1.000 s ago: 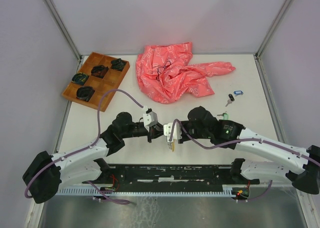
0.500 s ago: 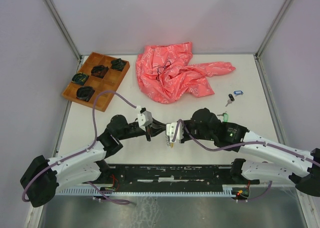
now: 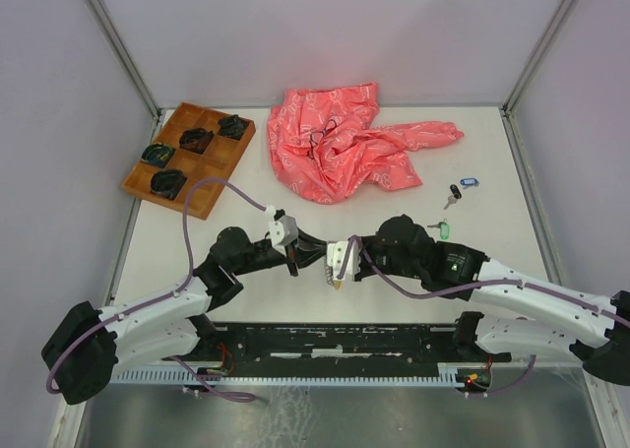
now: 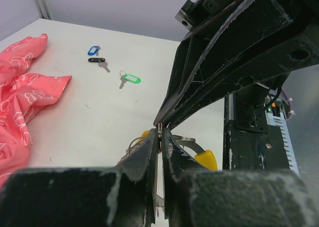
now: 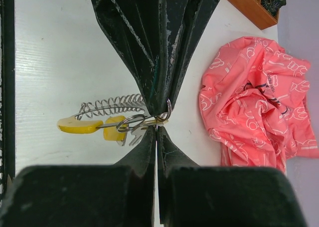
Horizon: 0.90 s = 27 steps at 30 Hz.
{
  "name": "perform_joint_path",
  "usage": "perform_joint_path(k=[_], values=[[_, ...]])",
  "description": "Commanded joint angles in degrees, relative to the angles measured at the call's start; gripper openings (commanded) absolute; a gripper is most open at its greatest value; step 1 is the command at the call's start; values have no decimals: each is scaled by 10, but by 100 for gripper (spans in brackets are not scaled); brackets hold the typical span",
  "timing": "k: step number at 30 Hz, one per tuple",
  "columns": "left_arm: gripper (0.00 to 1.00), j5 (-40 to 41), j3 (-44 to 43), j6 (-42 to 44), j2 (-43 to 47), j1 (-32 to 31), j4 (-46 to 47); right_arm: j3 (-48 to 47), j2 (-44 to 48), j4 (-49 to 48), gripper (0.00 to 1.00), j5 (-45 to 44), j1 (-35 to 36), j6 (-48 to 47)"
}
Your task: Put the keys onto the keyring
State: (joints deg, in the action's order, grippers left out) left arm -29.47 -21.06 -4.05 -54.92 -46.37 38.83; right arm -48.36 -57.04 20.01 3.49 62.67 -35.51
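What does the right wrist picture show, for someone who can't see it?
The right end effector and left end effector meet tip to tip, pinching a coiled keyring with yellow-tagged keys over the table. A pink cloth lies nearby.

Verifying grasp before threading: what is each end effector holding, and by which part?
Both are shut on one spot: the left end effector and right end effector pinch the keyring at its end, where the yellow keys hang.

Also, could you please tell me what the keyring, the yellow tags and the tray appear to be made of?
The keyring: bare metal wire, judging by its shiny grey coils. The yellow tags: likely plastic, smooth and uniformly coloured. The tray: probably wood, matte orange-brown.
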Motion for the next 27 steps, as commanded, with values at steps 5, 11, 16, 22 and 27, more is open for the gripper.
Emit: perform_joint_path(k=[5,11,16,22,27], values=[[20,-5,-17,34,2,0,-28,-41,-2,23,1,5,6,-22],[26,-44,-37,48,-21,0,-62,-57,-23,34,1,4,6,-31],[27,-67,-51,61,-35,0,-79,-66,-29,40,1,10,6,-40],[10,-80,-68,73,-45,0,-99,-75,-35,52,1,18,6,-46],[3,-60,-65,91,-23,0,-123,-63,-16,72,1,-20,5,-47]])
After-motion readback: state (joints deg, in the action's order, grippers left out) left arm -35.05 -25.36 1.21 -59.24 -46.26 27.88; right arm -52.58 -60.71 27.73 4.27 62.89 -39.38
